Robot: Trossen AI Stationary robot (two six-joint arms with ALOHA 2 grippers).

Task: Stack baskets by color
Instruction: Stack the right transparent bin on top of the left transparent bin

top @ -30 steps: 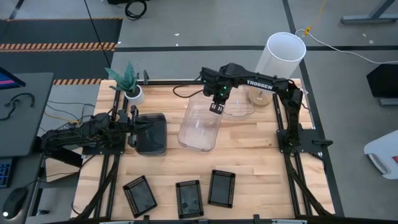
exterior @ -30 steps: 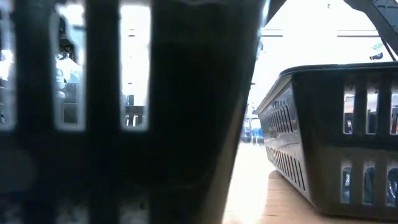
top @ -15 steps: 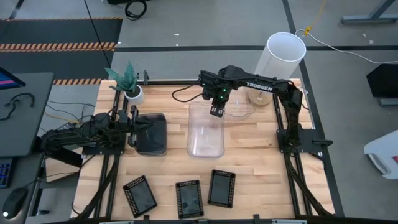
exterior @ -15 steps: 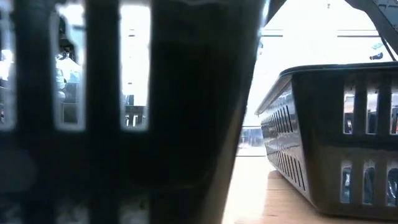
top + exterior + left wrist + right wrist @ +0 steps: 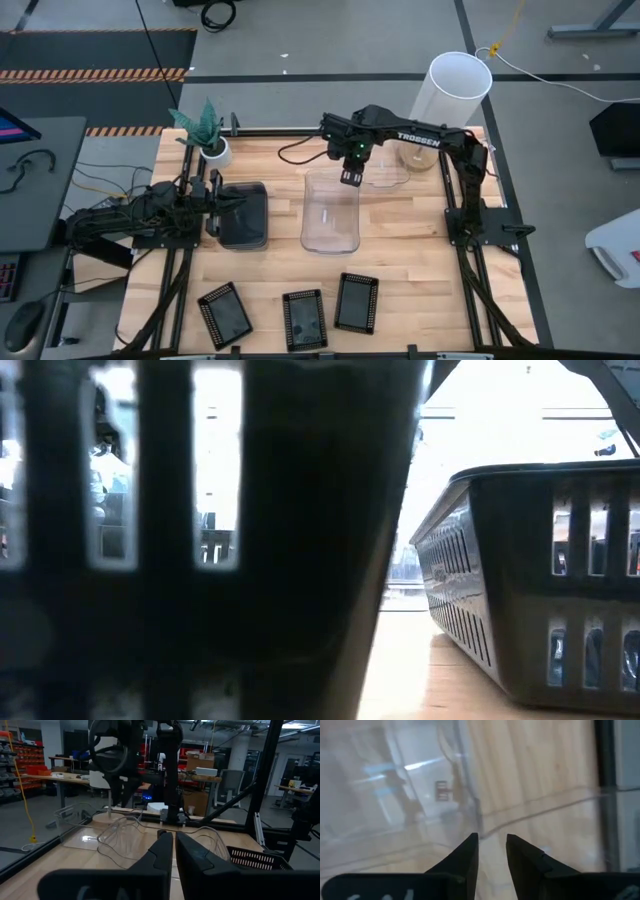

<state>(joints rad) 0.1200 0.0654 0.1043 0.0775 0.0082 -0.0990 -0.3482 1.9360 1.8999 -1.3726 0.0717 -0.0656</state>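
Note:
A clear basket (image 5: 330,210) lies flat on its bottom at the table's middle. My right gripper (image 5: 348,178) points down over its far rim (image 5: 470,795), open, with nothing caught between the fingers (image 5: 517,852). A second clear basket (image 5: 385,170) sits just beyond it. A smoky grey basket stack (image 5: 243,215) stands at the left. My left gripper (image 5: 215,205) waits beside it, level and shut (image 5: 173,845) on nothing. Three black mesh trays (image 5: 224,312) (image 5: 304,320) (image 5: 356,302) lie along the near edge.
A tall white cylinder (image 5: 455,95) stands at the far right corner and a small potted plant (image 5: 208,135) at the far left. Two black mesh trays (image 5: 200,540) (image 5: 540,580) fill most of the low view. Bare wood lies right of the clear basket.
The clear basket hung slanted under my right gripper, its near end swung toward the table's left. It has dropped flat and square onto the table. My right gripper has let it go and stayed over its far rim.

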